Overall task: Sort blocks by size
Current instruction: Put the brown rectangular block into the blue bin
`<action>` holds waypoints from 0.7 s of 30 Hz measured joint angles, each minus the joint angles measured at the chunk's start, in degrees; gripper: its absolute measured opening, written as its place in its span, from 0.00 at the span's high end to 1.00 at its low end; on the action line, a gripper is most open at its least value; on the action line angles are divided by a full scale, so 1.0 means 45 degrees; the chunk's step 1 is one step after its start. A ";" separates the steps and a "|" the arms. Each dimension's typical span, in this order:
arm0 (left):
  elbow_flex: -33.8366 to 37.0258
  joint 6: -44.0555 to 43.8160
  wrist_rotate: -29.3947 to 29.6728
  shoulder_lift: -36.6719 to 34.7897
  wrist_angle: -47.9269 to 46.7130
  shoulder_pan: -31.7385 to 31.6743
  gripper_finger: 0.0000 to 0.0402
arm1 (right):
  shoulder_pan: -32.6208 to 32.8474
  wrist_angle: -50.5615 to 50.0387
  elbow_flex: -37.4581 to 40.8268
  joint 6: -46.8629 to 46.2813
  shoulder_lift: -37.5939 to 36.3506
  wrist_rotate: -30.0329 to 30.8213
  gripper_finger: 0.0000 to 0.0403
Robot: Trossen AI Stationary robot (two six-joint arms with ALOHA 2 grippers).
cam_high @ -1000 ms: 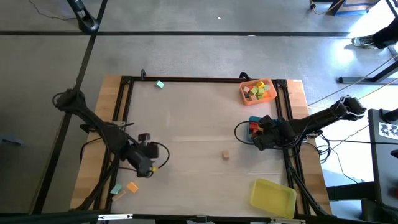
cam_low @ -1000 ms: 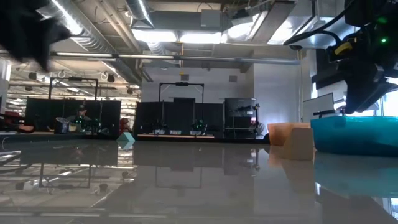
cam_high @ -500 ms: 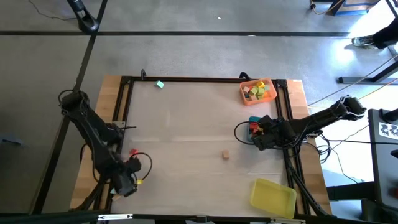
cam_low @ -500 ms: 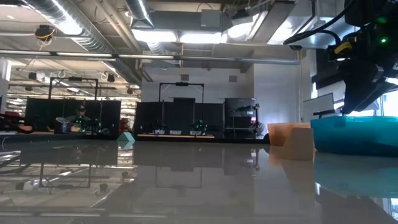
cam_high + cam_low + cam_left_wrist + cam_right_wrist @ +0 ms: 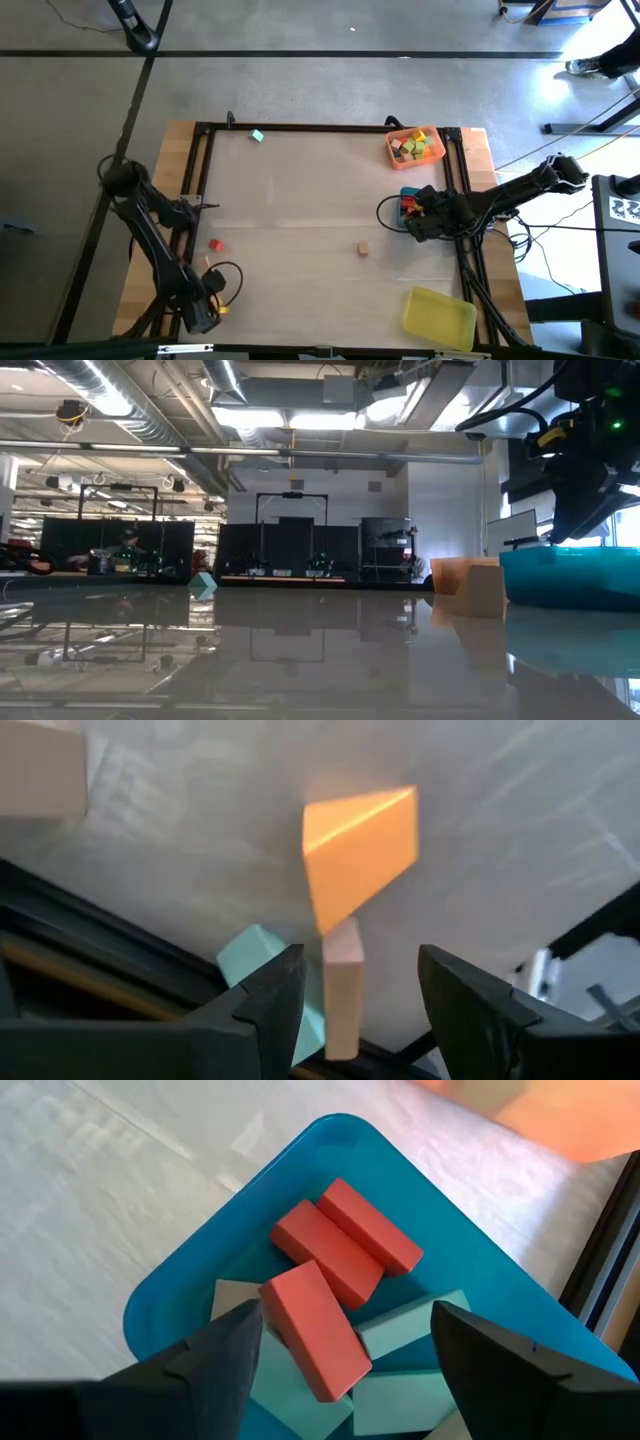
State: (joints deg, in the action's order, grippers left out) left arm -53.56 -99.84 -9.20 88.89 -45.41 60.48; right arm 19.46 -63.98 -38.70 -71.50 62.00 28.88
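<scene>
Over the blue tray (image 5: pixel 160 1320), the right gripper (image 5: pixel 345 1365) stood open and empty; the left gripper (image 5: pixel 360 995) gaped above an orange block (image 5: pixel 360 845).

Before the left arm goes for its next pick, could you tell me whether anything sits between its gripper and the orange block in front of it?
Yes. In the left wrist view a tan block lies between the open fingers of the left gripper, directly before the orange block. A teal block sits beside one finger. The right gripper hangs open over the blue tray.
</scene>
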 joint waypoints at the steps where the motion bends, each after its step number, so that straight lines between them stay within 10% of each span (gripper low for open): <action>1: 0.0000 -0.0028 -0.0184 0.0127 0.0012 0.0054 0.55 | 0.0000 -0.0001 0.0000 0.0000 0.0000 0.0000 0.29; 21: 0.0000 0.1070 -0.0733 0.1392 0.0743 0.0459 0.67 | 0.0000 0.0007 0.0000 0.0004 0.0005 0.0005 0.29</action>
State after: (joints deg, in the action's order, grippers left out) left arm -53.56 -95.02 -12.50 95.15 -42.07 62.54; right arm 19.46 -63.94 -38.70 -71.48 62.02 28.91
